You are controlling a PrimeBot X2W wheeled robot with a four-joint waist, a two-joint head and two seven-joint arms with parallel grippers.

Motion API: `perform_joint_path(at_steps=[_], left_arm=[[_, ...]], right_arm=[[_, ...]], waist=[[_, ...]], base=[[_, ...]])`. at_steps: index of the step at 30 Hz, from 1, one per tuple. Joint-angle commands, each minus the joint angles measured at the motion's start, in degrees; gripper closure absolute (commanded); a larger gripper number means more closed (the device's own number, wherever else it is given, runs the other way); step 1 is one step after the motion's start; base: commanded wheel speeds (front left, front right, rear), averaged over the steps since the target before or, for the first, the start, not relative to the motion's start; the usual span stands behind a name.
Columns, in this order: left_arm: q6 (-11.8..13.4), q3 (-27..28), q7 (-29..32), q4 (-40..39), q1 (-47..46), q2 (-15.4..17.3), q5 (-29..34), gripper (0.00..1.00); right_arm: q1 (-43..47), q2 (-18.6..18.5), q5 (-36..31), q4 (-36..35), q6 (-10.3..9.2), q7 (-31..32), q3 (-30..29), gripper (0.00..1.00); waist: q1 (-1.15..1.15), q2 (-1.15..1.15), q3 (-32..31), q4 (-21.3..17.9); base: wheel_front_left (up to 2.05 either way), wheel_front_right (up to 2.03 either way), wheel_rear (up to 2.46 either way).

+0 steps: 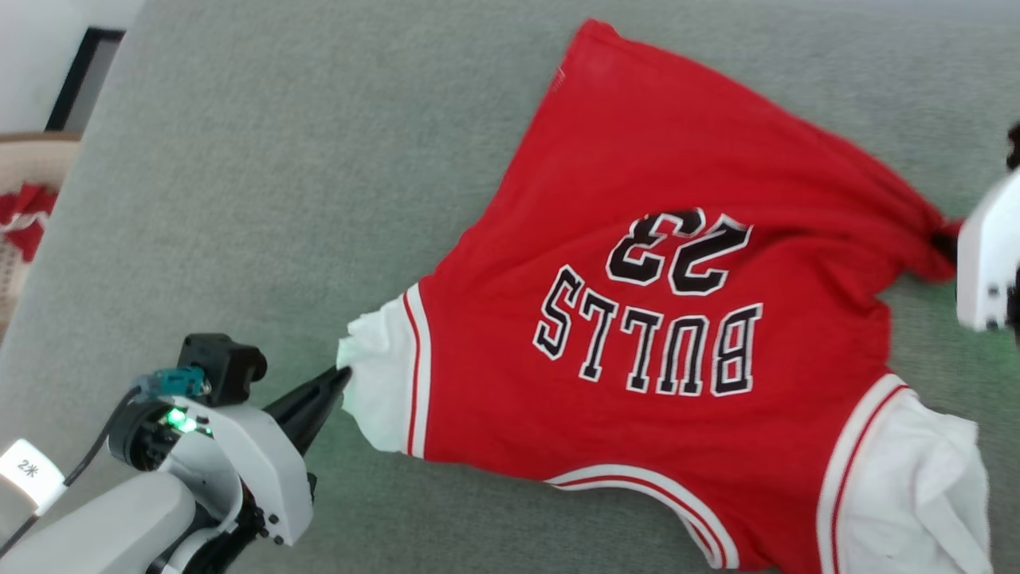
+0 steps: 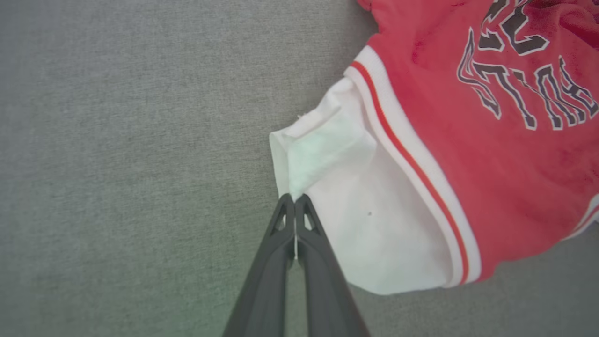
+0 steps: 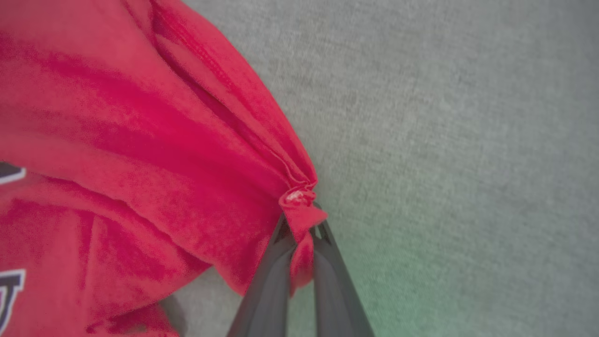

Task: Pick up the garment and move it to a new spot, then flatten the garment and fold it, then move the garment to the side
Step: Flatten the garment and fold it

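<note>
Jersey held at two ends on grey surface

Grey woven surface [image 1: 239,199] takes most of the head view. The red jersey [image 1: 677,399] lies spread on its right half, front side up, so "BULLS" and "23" read upside down from the robot. The hem points away from the robot and the shoulders are near it. White lining comes out at both armholes, and the lower right part of the jersey runs past the picture edge.

The left gripper [image 1: 343,375] reaches in from the lower left. Its fingers are pressed together and pinch the tip of the white lining corner [image 2: 318,145], which is a little folded there. The right gripper [image 3: 302,224] is at the right edge. Its fingers are closed on a bunched red corner [image 3: 299,206] of the hem, and folds run from this point across the cloth. In the head view the white housing of the right arm [image 1: 988,255] covers part of this corner.

Well apart, at the far left beside the grey surface, stands a beige basket [image 1: 32,155] with a small red-and-white cloth [image 1: 28,211] in it. Above it is a dark frame [image 1: 80,76] against a pale wall.
</note>
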Motion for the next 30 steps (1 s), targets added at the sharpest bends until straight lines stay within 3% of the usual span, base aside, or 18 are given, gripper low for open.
perform_joint_path(at_steps=[1, 7, 14, 19, 24, 25, 26, 27, 28, 30], left_arm=[[0.49, -0.12, 0.1, -0.24, 0.9, 0.35, 0.12, 1.0], [1.47, -0.26, 0.83, -2.68, 1.62, 1.66, -0.24, 1.0], [1.79, -0.6, 1.58, -4.33, 1.59, 2.29, -0.1, 1.0], [2.0, -0.62, 1.6, -4.79, 1.64, 2.31, -0.01, 1.0], [1.74, -0.76, 1.3, -4.56, 1.75, 1.91, 0.0, 1.0], [1.65, -0.79, 1.26, -4.45, 1.77, 1.83, 0.01, 1.0], [1.65, -0.83, 1.26, -4.37, 1.75, 1.72, 0.07, 1.0], [1.6, -0.89, 1.25, -4.28, 1.72, 1.59, 0.13, 1.0], [1.57, -0.93, 1.23, -4.18, 1.73, 1.52, 0.17, 1.0], [1.59, -0.97, 1.21, -4.05, 1.87, 1.48, 0.15, 1.0]], right_arm=[[3.2, -0.38, 0.42, -1.53, -0.11, 1.09, -0.44, 1.0], [17.93, -0.67, 3.12, -17.47, -0.11, 7.11, -6.97, 1.0], [32.87, 4.4, 1.99, -30.78, -0.11, 14.23, -15.11, 1.0], [39.18, 9.03, 0.01, -34.19, -0.11, 16.05, -18.7, 1.0], [40.03, 12.05, -2.95, -30.56, -0.13, 12.28, -19.8, 1.0], [39.94, 12.24, -3.28, -29.26, -0.16, 11.19, -19.51, 0.85], [39.42, 12.35, -3.55, -28.15, -0.18, 9.68, -19.51, 0.54], [38.93, 12.44, -3.68, -27.07, -0.21, 8.64, -19.53, 0.13], [38.73, 12.42, -3.77, -26.35, -0.25, 8.28, -19.22, 0.0], [38.46, 12.86, -3.01, -25.72, -0.25, 8.05, -19.54, 0.0]], waist=[[0.0, 0.0, -2.46, -2.56], [0.0, 0.0, -3.49, -4.39], [0.0, 0.0, -3.71, -5.2], [0.0, 0.0, -3.4, -5.49], [0.0, 0.0, -2.94, -5.77], [0.0, 0.0, -2.91, -5.81], [0.0, 0.0, -2.86, -5.83], [0.0, 0.0, -2.86, -5.82], [0.0, 0.0, -2.86, -5.82], [0.0, 0.0, -2.87, -5.89]], base=[[0.0, 0.0, 0.0], [0.0, 0.0, 0.0], [0.0, 0.0, 0.0], [0.0, 0.0, 0.0], [0.0, 0.0, 0.0], [0.0, 0.0, 0.0], [0.0, 0.0, 0.0], [0.0, 0.0, 0.0], [0.0, 0.0, 0.0], [0.0, 0.0, 0.0]])
